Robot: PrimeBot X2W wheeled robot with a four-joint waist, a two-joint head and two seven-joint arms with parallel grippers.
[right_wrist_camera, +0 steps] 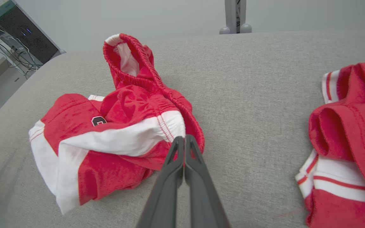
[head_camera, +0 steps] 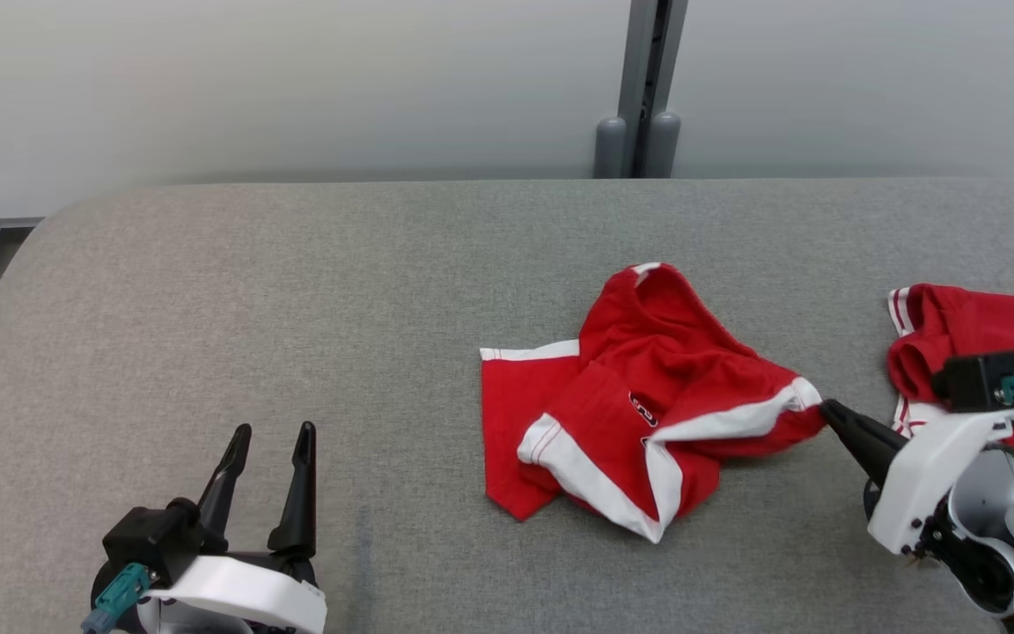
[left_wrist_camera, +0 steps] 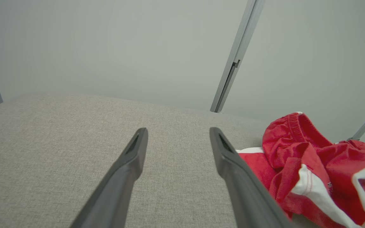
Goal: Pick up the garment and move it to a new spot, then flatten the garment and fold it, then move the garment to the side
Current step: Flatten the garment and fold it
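Up close, right jaws meet, perhaps pinching garment (right_wrist_camera: 116,133) hem; left jaws gape.

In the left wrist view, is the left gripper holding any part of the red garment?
No: the left gripper stands open with bare grey surface between its fingers, and the red garment lies off to one side.

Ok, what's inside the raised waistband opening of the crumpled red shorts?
In the right wrist view the shorts hold their elastic waistband up in a loop, and white inner fabric shows just inside it. Deeper in, the folds cover the rest, so nothing more can be told.
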